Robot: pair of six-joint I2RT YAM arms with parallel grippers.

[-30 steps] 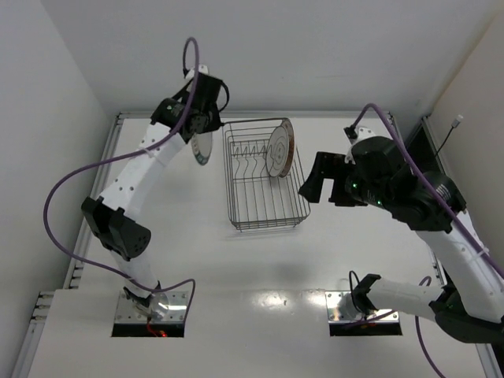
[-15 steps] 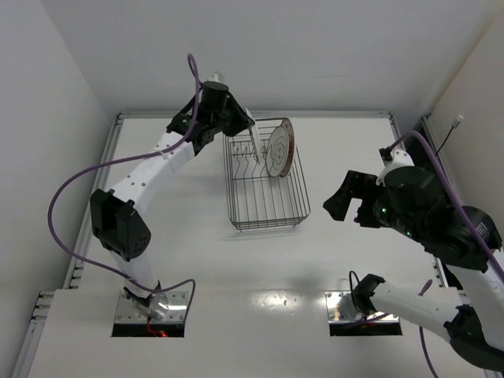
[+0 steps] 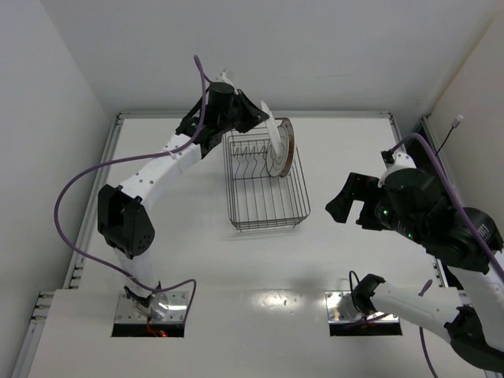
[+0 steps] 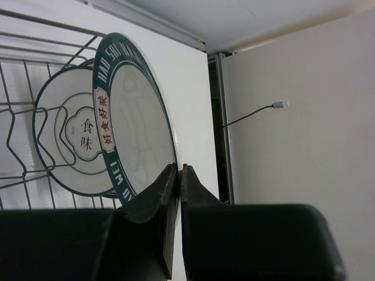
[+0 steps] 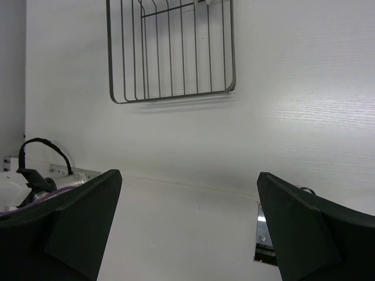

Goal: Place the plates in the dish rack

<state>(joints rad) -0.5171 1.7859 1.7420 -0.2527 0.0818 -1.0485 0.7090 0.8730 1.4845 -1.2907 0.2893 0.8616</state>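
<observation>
My left gripper (image 3: 256, 118) is shut on the rim of the teal-banded plate (image 3: 270, 130) and holds it on edge above the far end of the dish rack (image 3: 264, 206). In the left wrist view my gripper (image 4: 179, 170) pinches that plate (image 4: 137, 123) just in front of a plate with thin dark rings and a centre mark (image 4: 70, 140), which stands in the rack (image 4: 23, 52). From above, a standing plate (image 3: 281, 153) shows a reddish-brown rim. My right gripper (image 3: 350, 206) is open and empty, right of the rack, as its wrist view (image 5: 187, 174) shows.
The rack's near end (image 5: 170, 52) holds no plate. Walls close in at the far side and both sides of the white table (image 3: 197, 260). A dark strip with a thin cable (image 3: 449, 134) runs along the right wall. The arm bases sit in cut-outs (image 3: 153, 311) at the near edge.
My left arm has swung the teal-banded plate from left of the rack to over its far end, beside the standing plate. My right arm has drawn back from the rack to the right.
</observation>
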